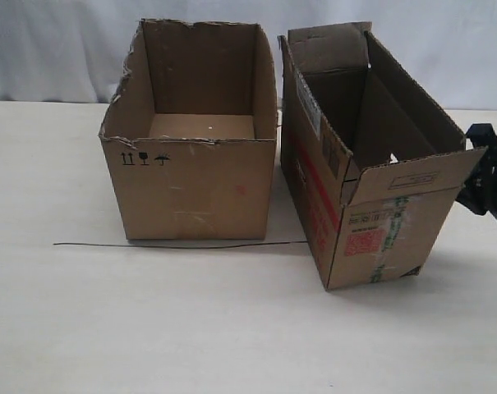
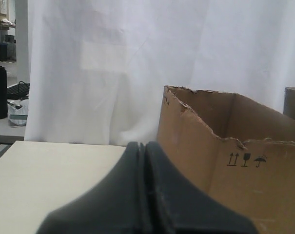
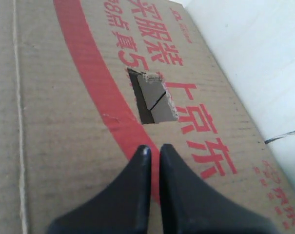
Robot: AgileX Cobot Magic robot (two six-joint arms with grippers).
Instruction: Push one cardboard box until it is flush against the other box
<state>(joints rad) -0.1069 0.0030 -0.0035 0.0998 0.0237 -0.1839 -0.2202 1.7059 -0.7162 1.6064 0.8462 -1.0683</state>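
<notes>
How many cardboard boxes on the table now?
2. The wider brown cardboard box with a torn rim sits left in the exterior view; the narrower flapped brown box with a red stripe sits right of it, a gap at the front. No others show.

Pale table [image 1: 149, 328], thin dark wire [image 1: 92, 245] across it, white curtain [image 1: 51, 49] behind

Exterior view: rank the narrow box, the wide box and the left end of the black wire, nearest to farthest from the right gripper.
From the right gripper:
1. The narrow box: on the right, directly beside the gripper.
2. The wide box: left of the narrow box, across a small gap.
3. The left end of the wire: far left, past the wide box's front corner.
</notes>
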